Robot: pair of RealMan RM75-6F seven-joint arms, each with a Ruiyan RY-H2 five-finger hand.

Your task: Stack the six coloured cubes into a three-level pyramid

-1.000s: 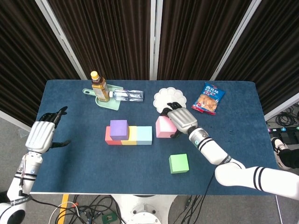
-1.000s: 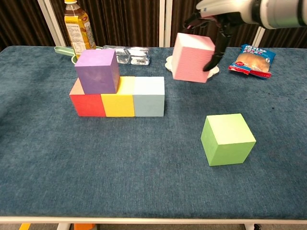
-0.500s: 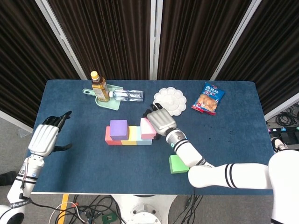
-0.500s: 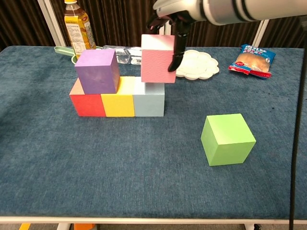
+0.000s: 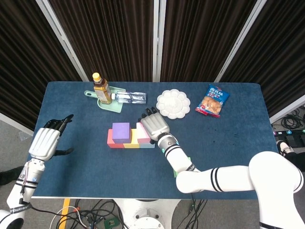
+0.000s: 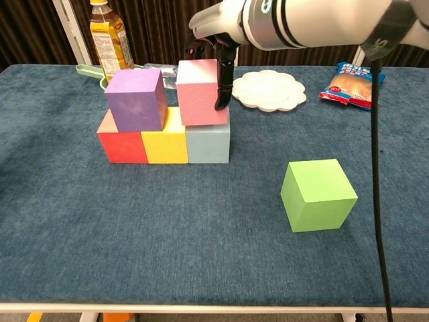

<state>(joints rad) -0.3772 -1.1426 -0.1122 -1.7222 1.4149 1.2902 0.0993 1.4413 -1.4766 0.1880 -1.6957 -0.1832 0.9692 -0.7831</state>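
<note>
From the head view, my right hand [image 5: 152,126] is clasped over the pink cube [image 5: 142,134], which sits on the row of cubes near the middle of the blue cloth table [image 5: 238,124]. The hand covers most of it, so only a pink sliver shows beside the purple cube [image 5: 121,131]. Below lie the red cube [image 5: 110,139], yellow cube [image 5: 130,142] and a strip of the pale blue cube [image 5: 147,145]. My forearm hides nearly all of the green cube [image 5: 189,160]. My left hand [image 5: 45,140] is held over the table's left part, fingers apart, holding nothing.

From the chest view, the pink cube [image 6: 201,92] is tilted slightly, its lower edge resting across the yellow cube [image 6: 165,138] and pale blue cube [image 6: 208,141]; being a cube, it has no long axis. My right hand [image 6: 216,64] grips it from above, dark fingers down its right face. All cubes look matte and foam-like with soft corners. The purple cube [image 6: 135,99] sits square over the red cube [image 6: 120,142] and the yellow one. The green cube [image 6: 318,194] stands alone, well to the right.
</note>
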